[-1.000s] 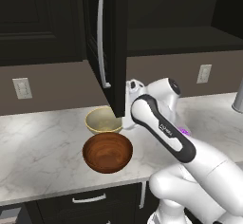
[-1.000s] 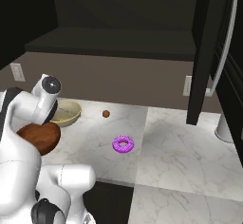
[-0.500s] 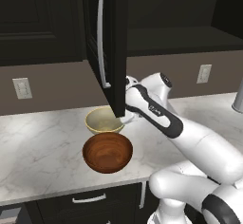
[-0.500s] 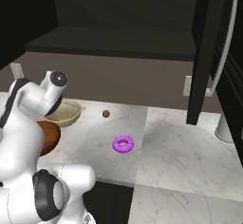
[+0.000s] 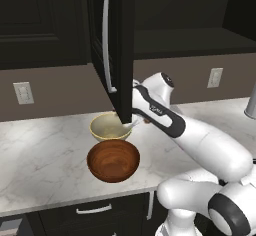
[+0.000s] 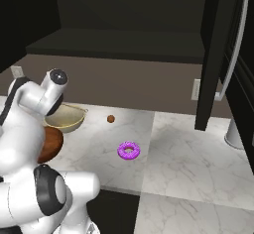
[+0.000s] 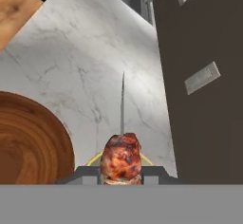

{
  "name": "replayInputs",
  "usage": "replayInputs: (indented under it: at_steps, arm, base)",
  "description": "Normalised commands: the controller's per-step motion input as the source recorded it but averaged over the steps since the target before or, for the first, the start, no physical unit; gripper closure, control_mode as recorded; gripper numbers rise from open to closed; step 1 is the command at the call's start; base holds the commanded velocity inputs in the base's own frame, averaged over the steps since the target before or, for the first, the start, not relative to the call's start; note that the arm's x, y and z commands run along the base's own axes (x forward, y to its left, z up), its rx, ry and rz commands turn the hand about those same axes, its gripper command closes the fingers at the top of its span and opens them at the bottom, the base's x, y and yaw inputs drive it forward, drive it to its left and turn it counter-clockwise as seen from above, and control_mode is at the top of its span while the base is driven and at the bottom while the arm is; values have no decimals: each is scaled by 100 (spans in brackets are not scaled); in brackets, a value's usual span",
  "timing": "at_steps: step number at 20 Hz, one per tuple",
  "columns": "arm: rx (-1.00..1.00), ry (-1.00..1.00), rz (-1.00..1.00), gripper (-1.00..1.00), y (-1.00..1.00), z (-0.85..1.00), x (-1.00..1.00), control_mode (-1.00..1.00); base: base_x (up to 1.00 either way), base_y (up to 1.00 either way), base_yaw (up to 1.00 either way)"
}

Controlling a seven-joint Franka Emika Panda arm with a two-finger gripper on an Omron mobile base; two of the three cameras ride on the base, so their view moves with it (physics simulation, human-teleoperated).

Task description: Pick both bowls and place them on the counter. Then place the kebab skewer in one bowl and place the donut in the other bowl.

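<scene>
Gripper (image 7: 122, 173) holding skewer (image 7: 122, 142) above cream bowl (image 5: 107, 126).
Jaws clamping its meat; brown bowl (image 5: 113, 160) sitting just beside on counter (image 5: 45, 150); donut (image 6: 129, 150) lying apart.

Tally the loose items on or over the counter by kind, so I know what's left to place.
Bowls: 2, the cream bowl and the brown wooden bowl
Kebab skewer: 1, at the hand
Donut: 1
Small brown ball: 1
Total: 5
</scene>
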Motion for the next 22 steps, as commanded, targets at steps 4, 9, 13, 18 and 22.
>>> replayInputs:
  at_steps: [4,9,13,18,22]
  arm:
    - [-2,0,0,100,29,-1,-32,-100]
    - [-7,0,0,100,7,-9,-24,-100]
    - [-6,0,0,100,14,-8,-19,-100]
    - [-5,5,1,100,16,-12,-41,-100]
    - [-8,5,4,100,2,-16,-33,-100]
  base:
    - [0,0,0]
    - [0,0,0]
    - [0,0,0]
    - [0,0,0]
    - [0,0,0]
